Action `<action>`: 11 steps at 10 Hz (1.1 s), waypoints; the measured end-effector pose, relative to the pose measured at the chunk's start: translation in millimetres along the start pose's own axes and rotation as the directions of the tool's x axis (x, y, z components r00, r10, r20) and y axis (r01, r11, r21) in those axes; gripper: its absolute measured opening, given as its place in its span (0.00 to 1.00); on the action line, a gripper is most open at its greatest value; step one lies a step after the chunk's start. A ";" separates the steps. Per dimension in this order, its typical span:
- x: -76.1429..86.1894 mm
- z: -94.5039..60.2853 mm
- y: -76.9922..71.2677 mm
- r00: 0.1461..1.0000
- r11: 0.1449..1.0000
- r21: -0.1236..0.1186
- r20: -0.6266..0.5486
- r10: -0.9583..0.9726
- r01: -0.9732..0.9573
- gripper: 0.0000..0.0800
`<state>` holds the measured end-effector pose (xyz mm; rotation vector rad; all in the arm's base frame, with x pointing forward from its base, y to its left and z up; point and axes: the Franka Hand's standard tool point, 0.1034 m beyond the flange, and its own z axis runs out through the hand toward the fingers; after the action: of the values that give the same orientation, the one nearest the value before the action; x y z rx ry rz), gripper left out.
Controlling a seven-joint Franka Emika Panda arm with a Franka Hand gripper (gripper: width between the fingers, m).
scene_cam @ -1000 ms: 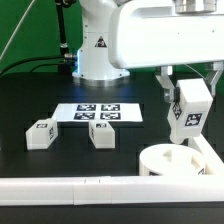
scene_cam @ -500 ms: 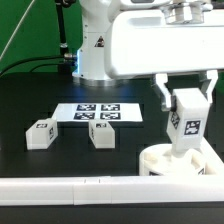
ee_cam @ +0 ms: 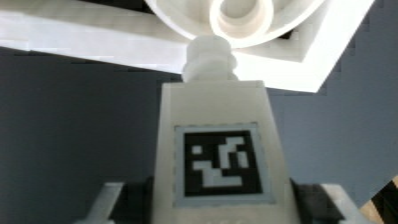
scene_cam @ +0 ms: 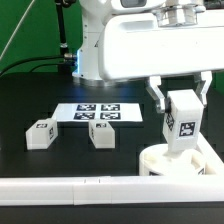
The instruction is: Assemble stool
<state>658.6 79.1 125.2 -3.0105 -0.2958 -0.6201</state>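
Black tabletop point(scene_cam: 30, 100) fills the exterior view, with a green curtain point(scene_cam: 20, 30) behind it and the white robot base point(scene_cam: 95, 50) at the back. The pincer point(scene_cam: 182, 108) hangs over the side of the table at the exterior view's right, its jaws clamped on the held leg block point(scene_cam: 181, 122). That block stands upright between the fingers, its tagged face toward the camera. Directly below the pincer sits the seat disc point(scene_cam: 160, 162), and the block's lower end reaches its top. Whether they touch, I cannot tell. Well off to the exterior view's left of the pincer, the middle leg block point(scene_cam: 101, 134) and, further out, the outer leg block point(scene_cam: 38, 133) lie loose on the table. The marker board point(scene_cam: 98, 114) lies flat just behind the middle one. A long white border rail point(scene_cam: 60, 186) runs along the table's near edge.

From the wrist view, the held leg block point(ee_cam: 219, 150) runs straight out from the pincer, a finger point(ee_cam: 112, 205) pressed to each flank. Its narrow tip points into the seat disc point(ee_cam: 249, 20) just past it. Dark table point(ee_cam: 71, 120) shows on both sides of the block.
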 end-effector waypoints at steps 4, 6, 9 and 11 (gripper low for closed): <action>-6.2 -30.7 4.1 0.990 1.000 -0.028 -0.137 -0.009 0.005 0.42; -14.4 -27.4 12.7 0.964 0.998 -0.067 -0.264 -0.017 0.000 0.42; -26.0 -13.6 11.3 0.966 0.998 -0.062 -0.258 0.003 -0.020 0.42; -25.5 -10.4 -17.8 0.971 0.999 -0.031 -0.240 0.003 -0.011 0.42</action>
<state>628.1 91.1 124.9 -2.9218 -0.2639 -0.9858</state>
